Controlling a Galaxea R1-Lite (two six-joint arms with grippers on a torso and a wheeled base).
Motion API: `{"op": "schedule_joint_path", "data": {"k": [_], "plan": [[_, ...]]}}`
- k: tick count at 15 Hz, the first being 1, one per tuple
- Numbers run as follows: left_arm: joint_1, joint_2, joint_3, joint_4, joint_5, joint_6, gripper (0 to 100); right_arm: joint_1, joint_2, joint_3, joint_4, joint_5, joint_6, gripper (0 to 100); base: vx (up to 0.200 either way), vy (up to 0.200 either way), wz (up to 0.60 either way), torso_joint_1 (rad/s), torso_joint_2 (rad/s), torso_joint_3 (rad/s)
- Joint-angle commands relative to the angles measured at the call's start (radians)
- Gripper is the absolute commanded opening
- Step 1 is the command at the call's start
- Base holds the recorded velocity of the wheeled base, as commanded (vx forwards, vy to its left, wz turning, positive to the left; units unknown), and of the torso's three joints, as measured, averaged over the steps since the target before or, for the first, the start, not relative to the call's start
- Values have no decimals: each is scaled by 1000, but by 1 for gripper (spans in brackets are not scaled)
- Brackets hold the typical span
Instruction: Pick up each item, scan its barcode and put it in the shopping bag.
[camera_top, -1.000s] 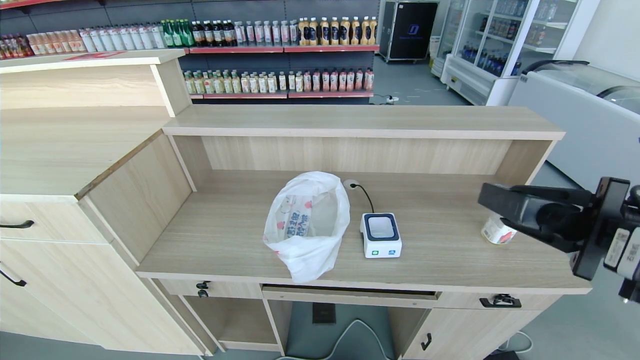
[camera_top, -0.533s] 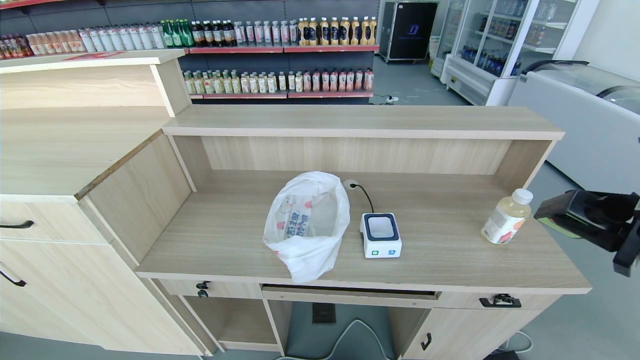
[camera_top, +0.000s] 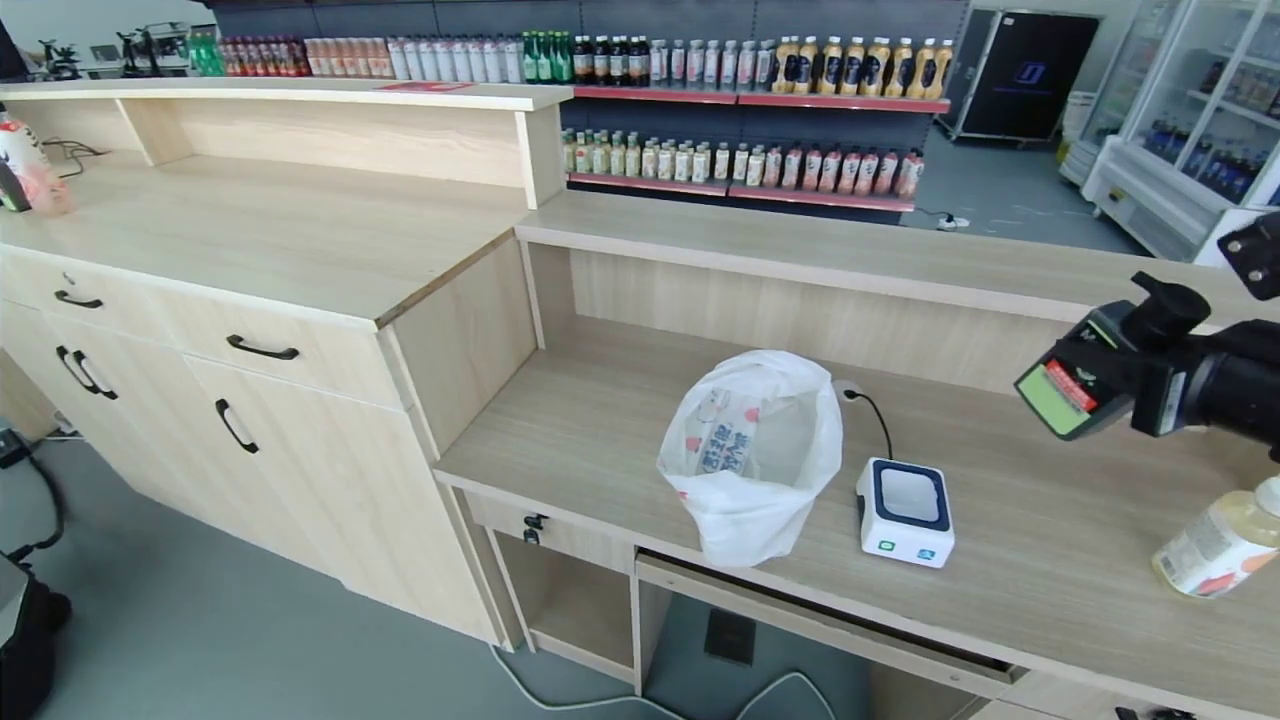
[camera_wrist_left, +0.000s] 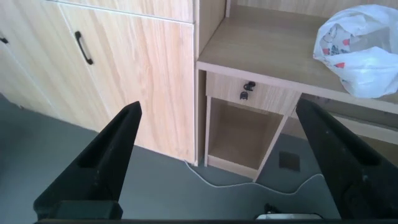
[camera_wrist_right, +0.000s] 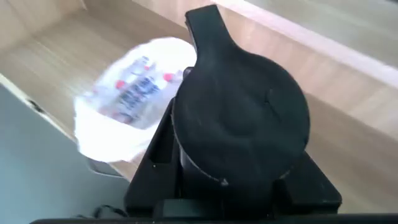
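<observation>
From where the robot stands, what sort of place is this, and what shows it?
Probably a small shop's checkout: shelves of bottled drinks behind, a barcode scanner beside a shopping bag on the wooden counter, and glass-door fridges.

The right arm comes into the head view at 3 o'clock and lies nearly level, its wrist turned so that the right gripper (camera_top: 1100, 375) points toward 9 o'clock. Its jaws look closed around a dark item (camera_wrist_right: 242, 118), held raised. The left gripper (camera_wrist_left: 219, 109) is held above counter height and points nearly level, its two black fingers (camera_wrist_left: 93, 165) spread wide apart with nothing between them.
</observation>
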Motion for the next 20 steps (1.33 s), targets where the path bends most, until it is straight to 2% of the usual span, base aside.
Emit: {"op": "schedule_joint_path", "data": {"k": [1,3,6,9,11,15,20], "plan": [[1,0,0,0,0,2,100,77,225,-93,-38,8,318,0,0,0,0,0,0,0],[1,0,0,0,0,2,100,47,359,-98,-139,8,538,0,0,0,0,0,0,0],[1,0,0,0,0,0,100,8,469,-106,-158,22,575,0,0,0,0,0,0,0],[1,0,0,0,0,0,100,-70,551,-121,-162,192,565,0,0,0,0,0,0,0],[1,0,0,0,0,0,100,-93,583,-144,-162,224,545,0,0,0,0,0,0,0],[1,0,0,0,0,0,100,-127,641,-136,-164,250,331,0,0,0,0,0,0,0],[1,0,0,0,0,0,100,-119,683,-155,-184,310,303,0,0,0,0,0,0,0]]}}
